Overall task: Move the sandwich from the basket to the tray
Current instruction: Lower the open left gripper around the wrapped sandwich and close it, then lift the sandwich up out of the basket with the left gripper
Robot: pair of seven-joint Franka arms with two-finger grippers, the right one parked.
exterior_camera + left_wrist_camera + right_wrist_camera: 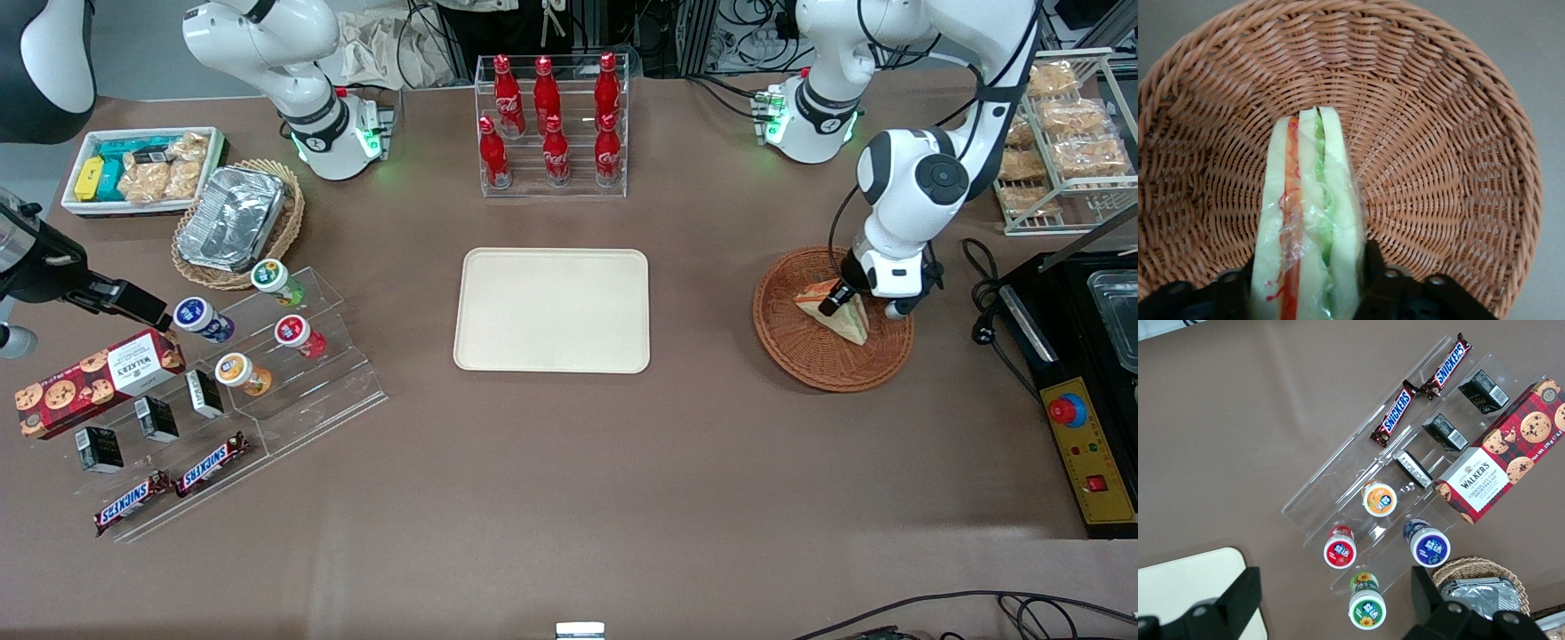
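The sandwich, a white-bread wedge with orange-red and green layers in clear wrap, stands on edge in the round reddish-brown wicker basket toward the working arm's end of the table. My left gripper is lowered into the basket, closing on the sandwich. In the left wrist view the sandwich fills the gap of the gripper, a black finger beside each bread face, with the basket weave all around. The cream tray lies bare at the table's middle.
A clear rack of red bottles stands farther from the front camera than the tray. A black box with a red button and a cable lie beside the basket. A wire rack of bagged snacks stands near the working arm's base.
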